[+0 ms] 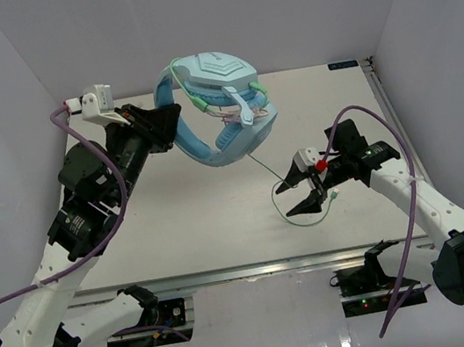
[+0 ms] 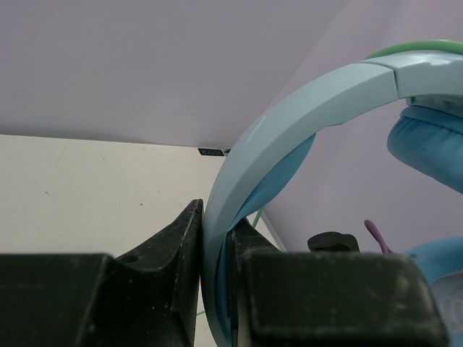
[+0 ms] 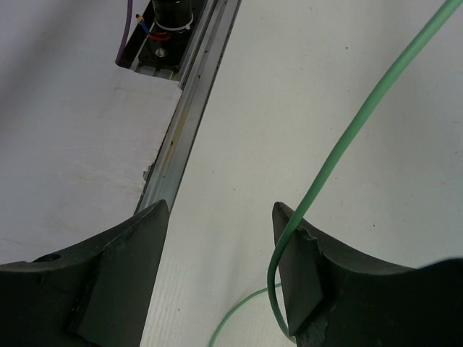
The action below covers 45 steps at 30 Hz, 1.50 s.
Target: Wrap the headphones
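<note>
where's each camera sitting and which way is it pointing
Top external: above and behind the arm bases, looking down at the table; both arms show, left gripper holding the headphones up.
Left wrist: on the left wrist, looking along its fingers clamped on the headband toward the back wall.
Right wrist: looking down past the open right gripper at the table's near rail.
Shared: the green cable appears in the top and right wrist views.

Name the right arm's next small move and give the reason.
Probably close the right gripper on the cable. Its jaws stand open, with the green cable running along the inner face of one finger, while the left gripper is clamped on the band of the headphones, holding them off the table.
</note>
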Motion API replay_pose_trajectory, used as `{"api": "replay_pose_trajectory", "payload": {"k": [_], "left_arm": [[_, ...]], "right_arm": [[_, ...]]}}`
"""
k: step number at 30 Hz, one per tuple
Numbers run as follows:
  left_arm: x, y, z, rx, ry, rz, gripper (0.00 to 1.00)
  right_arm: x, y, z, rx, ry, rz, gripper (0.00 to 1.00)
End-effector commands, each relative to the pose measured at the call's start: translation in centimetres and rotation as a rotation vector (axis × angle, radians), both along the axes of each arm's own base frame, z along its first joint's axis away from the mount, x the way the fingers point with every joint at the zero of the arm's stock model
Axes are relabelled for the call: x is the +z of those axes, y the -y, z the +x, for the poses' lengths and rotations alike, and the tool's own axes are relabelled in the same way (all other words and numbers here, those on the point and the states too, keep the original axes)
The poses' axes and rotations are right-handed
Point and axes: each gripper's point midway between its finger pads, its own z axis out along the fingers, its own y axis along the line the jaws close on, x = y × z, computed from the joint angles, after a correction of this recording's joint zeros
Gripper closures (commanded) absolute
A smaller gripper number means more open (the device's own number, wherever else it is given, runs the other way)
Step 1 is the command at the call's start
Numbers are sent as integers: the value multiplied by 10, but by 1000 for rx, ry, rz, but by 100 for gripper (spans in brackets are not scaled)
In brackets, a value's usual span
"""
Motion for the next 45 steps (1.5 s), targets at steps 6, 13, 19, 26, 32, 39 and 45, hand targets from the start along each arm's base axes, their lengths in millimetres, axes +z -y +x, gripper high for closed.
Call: {"api": "replay_pose_trajectory", "payload": {"k": [6, 13, 19, 26, 32, 39, 45], "left_arm": [[31, -11, -11, 3, 99, -103, 100], [32, -12, -7, 24, 99, -123, 100], [34, -12, -7, 24, 101, -141, 100], [37, -10, -10, 3, 113, -156, 100], [35, -7, -6, 3, 113, -165, 100], [31, -1, -5, -16, 108, -181, 100], [22, 4, -1, -21, 94, -172, 100]], "right_arm": [[21, -2, -11, 41, 21, 52, 44], [28, -6, -26, 76, -116, 98, 68], [42, -6, -39, 135, -147, 151, 77], [44, -4, -48, 146, -71, 149, 88], [32, -4, -48, 126, 16, 86, 92], [25, 2, -54, 158, 180, 29, 92], [24, 4, -58, 210, 313, 20, 92]]}}
